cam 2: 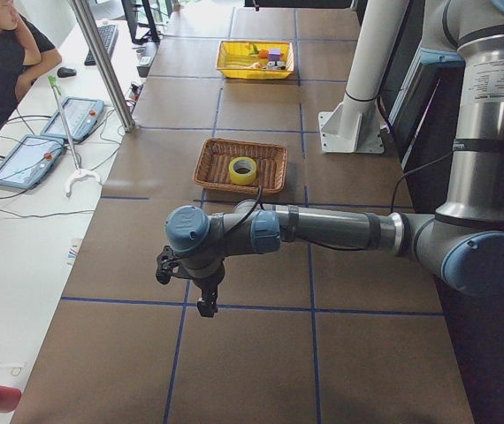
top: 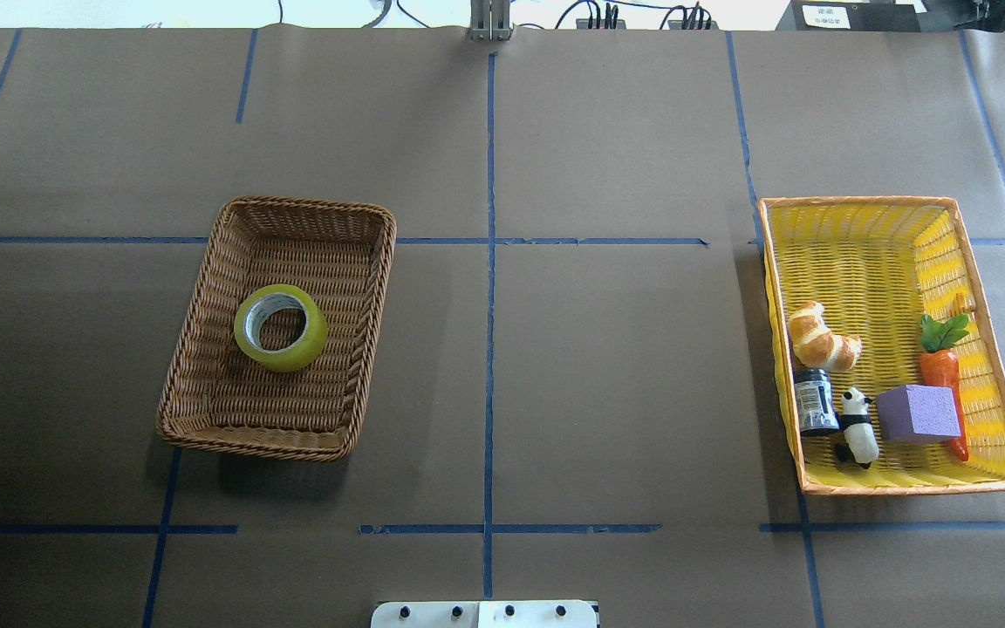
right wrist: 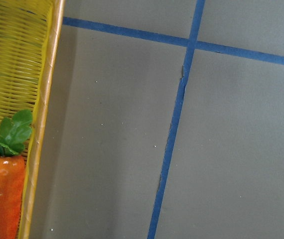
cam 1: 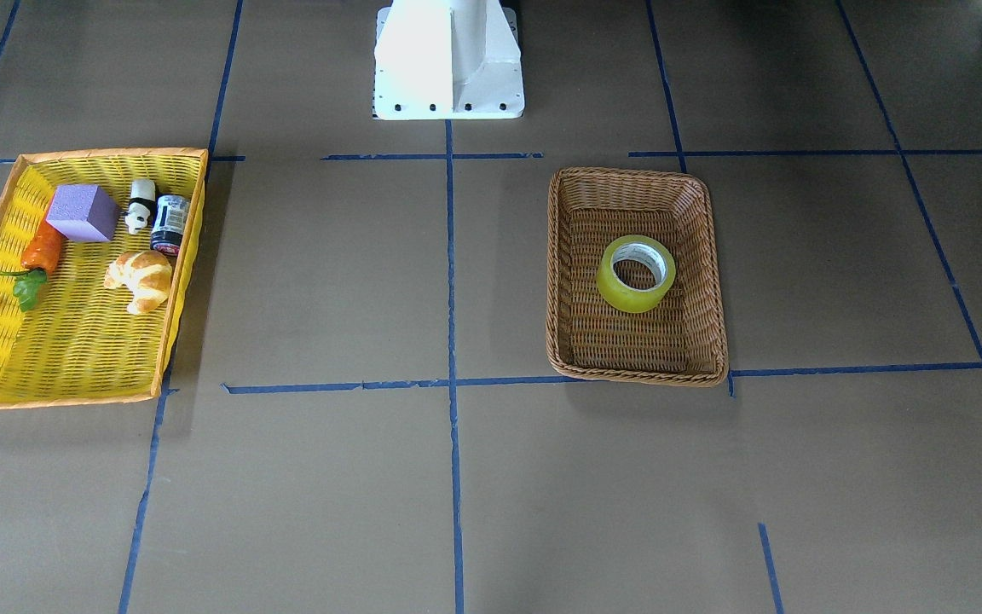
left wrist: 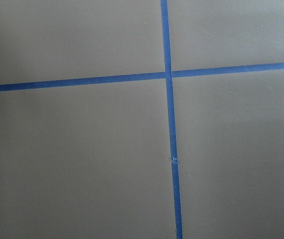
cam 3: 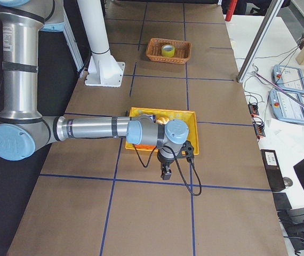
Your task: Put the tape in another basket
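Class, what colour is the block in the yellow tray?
Purple; the foam block shows best in the front-facing view.

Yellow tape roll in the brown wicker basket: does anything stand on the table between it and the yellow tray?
Nothing visible does. Between the translucent yellow tape roll, flat in the brown woven wicker basket, and the orange-rimmed yellow tray, only brown table surface shows.

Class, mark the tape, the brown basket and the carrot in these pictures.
tape (top: 286,357): overhead exterior view, on its yellow outer wall.
brown basket (top: 258,441): overhead exterior view, on its near braided rim.
carrot (top: 940,369): overhead exterior view, on its orange body.
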Controlling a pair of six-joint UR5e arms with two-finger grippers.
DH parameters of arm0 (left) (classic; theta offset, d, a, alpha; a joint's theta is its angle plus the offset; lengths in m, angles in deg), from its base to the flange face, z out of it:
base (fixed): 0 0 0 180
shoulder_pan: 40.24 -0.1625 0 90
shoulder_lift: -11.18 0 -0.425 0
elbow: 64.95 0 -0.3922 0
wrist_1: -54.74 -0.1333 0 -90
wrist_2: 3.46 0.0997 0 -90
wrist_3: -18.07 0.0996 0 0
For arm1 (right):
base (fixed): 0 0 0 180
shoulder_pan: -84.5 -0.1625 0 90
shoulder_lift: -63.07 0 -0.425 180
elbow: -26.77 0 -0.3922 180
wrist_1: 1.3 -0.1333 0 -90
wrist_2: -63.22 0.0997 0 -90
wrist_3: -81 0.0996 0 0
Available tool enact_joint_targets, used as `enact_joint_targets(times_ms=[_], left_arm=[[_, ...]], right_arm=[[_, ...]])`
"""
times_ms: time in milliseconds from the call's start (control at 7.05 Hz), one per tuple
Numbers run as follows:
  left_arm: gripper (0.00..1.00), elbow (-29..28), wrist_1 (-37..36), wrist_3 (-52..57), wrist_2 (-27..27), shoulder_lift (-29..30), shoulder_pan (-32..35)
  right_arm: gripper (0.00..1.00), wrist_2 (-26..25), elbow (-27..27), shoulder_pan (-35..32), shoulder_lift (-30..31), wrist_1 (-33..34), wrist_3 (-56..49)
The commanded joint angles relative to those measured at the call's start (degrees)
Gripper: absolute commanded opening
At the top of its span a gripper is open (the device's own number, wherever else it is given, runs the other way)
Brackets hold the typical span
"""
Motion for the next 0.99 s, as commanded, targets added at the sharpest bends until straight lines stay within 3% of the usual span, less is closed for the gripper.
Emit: enact_joint_targets(times_ms=[0, 852], left_arm=[[1.00, 0.0, -0.1, 0.0, 0.0, 0.0, 0.0], [1.00, -0.8, -0.1, -0.1, 0.3, -0.1, 0.0]], right_arm=[[1.00, 0.0, 0.0, 0.0, -0.1, 0.0, 0.0], [1.00, 0.2, -0.3, 0.1, -0.3, 0.0, 0.3]])
